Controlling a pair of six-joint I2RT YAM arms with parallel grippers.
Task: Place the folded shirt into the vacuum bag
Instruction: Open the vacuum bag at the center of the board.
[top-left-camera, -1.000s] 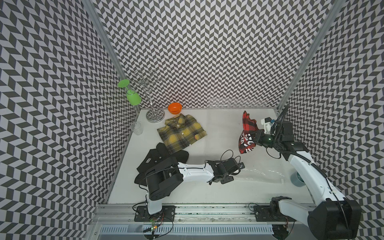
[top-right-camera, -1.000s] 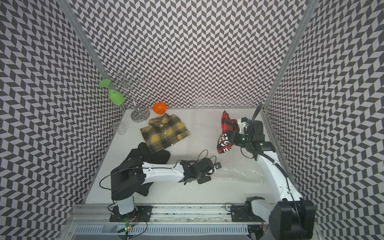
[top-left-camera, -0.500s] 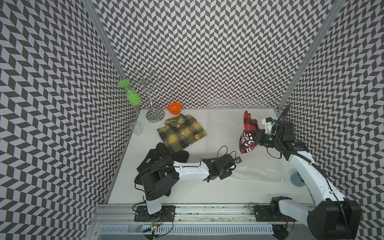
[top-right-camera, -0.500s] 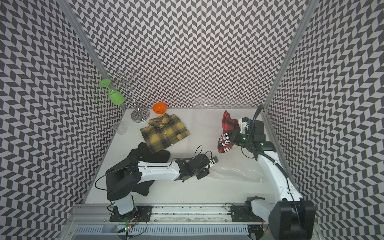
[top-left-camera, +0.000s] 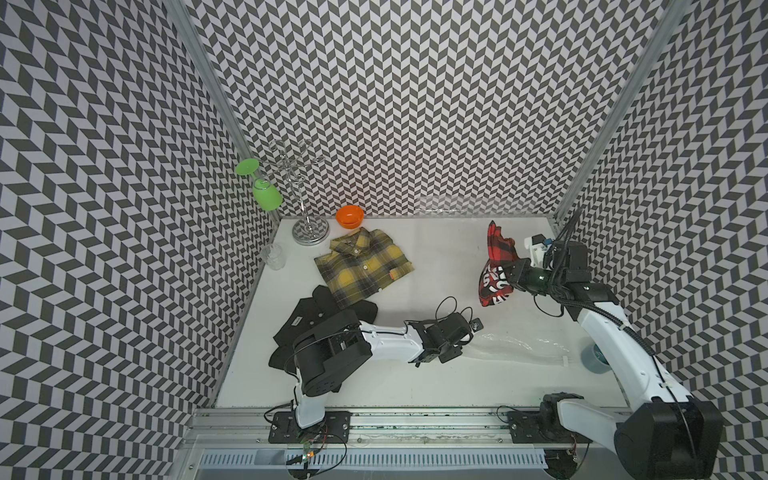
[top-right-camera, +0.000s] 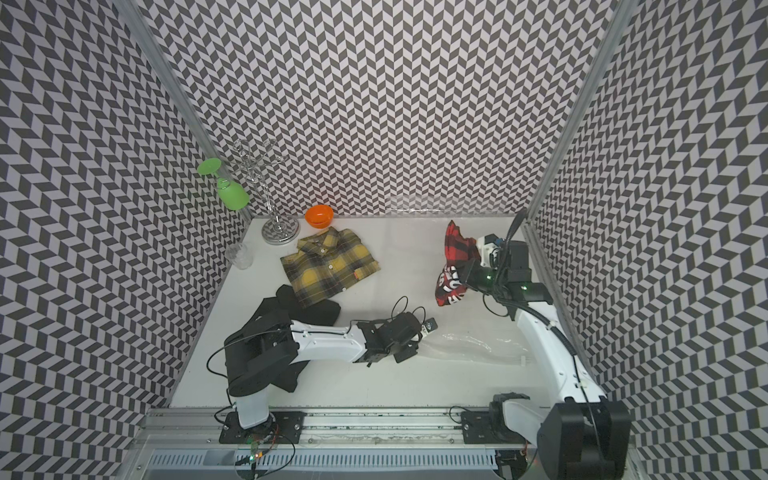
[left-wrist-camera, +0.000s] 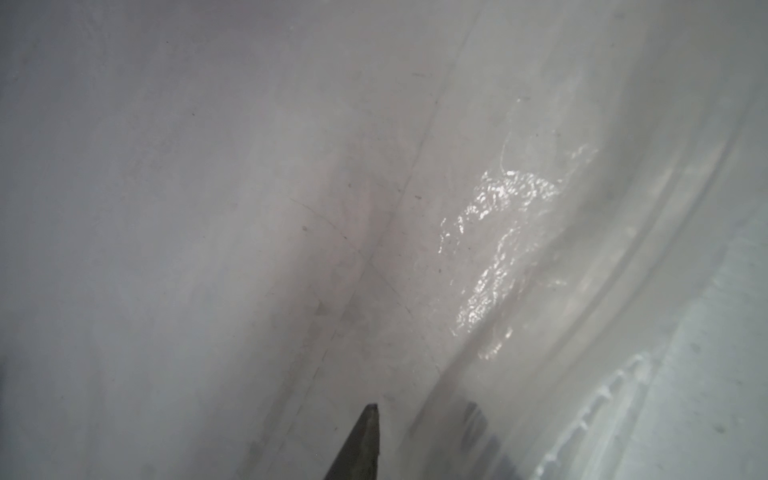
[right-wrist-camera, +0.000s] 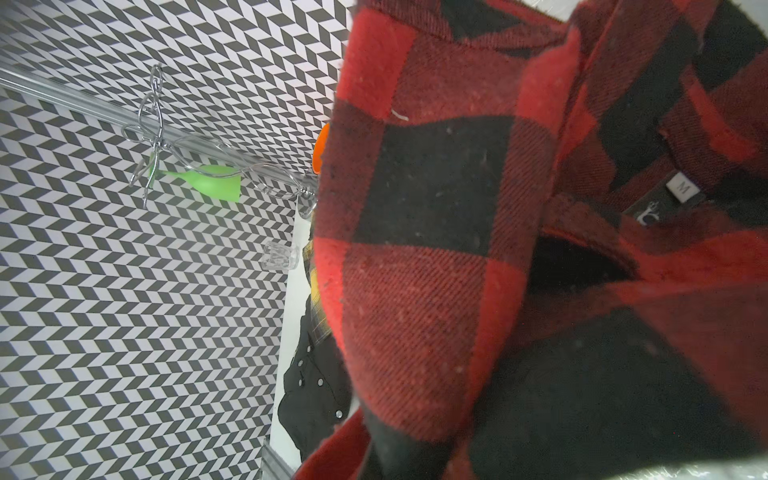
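Mid-transfer: folded shirt (top-left-camera: 496, 270) dangling above the surface (top-left-camera: 428, 249), clenched in the right gripper (top-left-camera: 514, 277), well apart from the vacuum bag (top-left-camera: 519, 347) lying flat near the front. At the bag's edge: left gripper (top-left-camera: 468, 332), grip on the film impossible to tell. Next, likely: hold the mouth open, then lower the shirt inside.
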